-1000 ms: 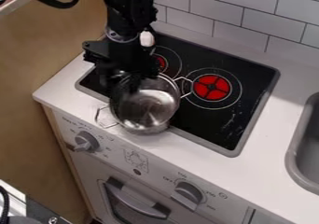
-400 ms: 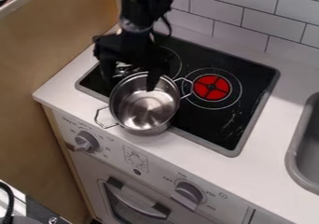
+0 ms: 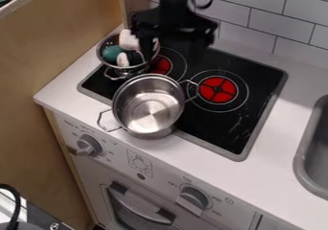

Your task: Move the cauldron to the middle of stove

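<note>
The gripper (image 3: 174,49) hangs over the back left part of the stove, behind the steel pot and to the right of the bowl, with its two dark fingers spread wide apart and nothing between them. The cauldron, a shiny steel pot (image 3: 150,110) with two wire handles, stands upright and looks empty. It straddles the stove's (image 3: 215,123) front left edge, partly on the white counter. One handle points to the front left; the other reaches toward the red burner at the right.
At the stove's back left corner sits a metal bowl (image 3: 110,70) holding several white and green items. Red burners (image 3: 217,89) mark the black stove top. A grey sink (image 3: 306,150) lies at the right, a tiled wall (image 3: 263,25) behind, and a wooden panel (image 3: 57,56) at the left.
The gripper has moved right and back, away from above the pot, and its fingers now show spread. The bowl of items has come into sight. The pot has stayed in place.
</note>
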You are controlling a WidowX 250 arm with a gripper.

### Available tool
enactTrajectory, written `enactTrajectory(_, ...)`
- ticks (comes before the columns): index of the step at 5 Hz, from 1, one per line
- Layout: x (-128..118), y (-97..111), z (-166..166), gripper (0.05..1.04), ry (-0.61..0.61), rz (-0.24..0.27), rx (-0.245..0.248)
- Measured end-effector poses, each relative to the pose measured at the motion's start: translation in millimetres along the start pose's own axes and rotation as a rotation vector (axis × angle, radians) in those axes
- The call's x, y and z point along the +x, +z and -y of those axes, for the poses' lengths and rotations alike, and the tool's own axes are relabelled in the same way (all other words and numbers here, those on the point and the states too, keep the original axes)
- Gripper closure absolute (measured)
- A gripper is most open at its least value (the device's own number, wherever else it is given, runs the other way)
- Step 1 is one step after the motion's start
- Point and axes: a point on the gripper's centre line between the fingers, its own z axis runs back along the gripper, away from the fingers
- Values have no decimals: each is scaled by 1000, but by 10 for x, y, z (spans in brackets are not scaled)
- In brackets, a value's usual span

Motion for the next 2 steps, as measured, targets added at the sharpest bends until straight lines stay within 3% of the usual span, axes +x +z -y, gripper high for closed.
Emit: enactTrajectory(2,95,-42,367,84,5,-15,-116)
